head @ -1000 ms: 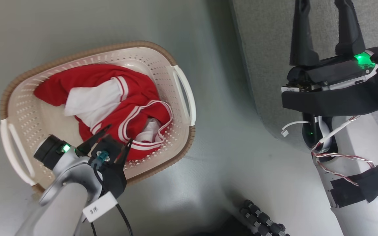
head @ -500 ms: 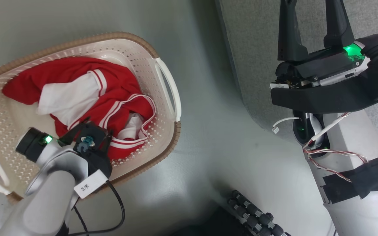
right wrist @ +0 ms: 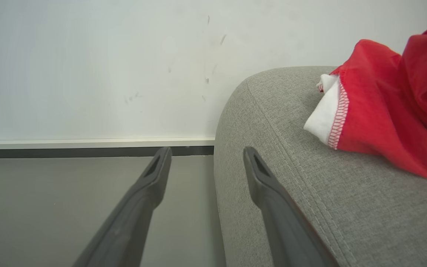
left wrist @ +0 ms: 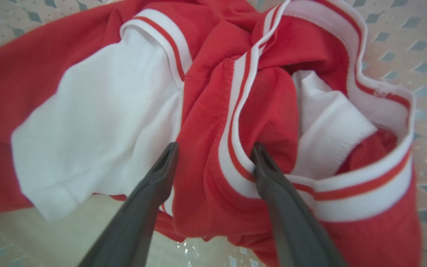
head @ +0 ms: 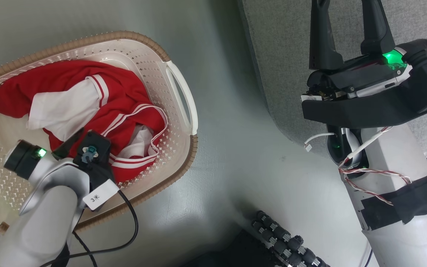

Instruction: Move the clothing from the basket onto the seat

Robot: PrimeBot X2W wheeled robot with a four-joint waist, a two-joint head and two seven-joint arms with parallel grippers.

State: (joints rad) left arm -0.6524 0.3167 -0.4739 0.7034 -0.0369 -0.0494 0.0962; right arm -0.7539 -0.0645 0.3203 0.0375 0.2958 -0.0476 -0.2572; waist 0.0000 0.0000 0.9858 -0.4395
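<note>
A strip of bare, glossy grey-green floor (head: 235, 148) separates the cream-white perforated plastic basket (head: 178, 148) with its brown rim, on the left, from the rounded corner of the large grey woven-fabric seat (head: 280, 74) on the right. The two stand well apart. The left gripper (left wrist: 214, 148) reaches down inside the basket. Its dark fingers are spread wide and straddle a fold of the clothing (left wrist: 265, 111), crumpled red shiny fabric with white panels and striped trim. The tips are at the cloth, with nothing pinched. The right gripper (right wrist: 207, 152) hangs empty and spread over the seat's left edge, one finger above floor, the other above upholstery. Another red garment (right wrist: 391, 111) with a white hem lies on the seat to its right. A white wall (right wrist: 87, 74) with a pale skirting board stands beyond.
</note>
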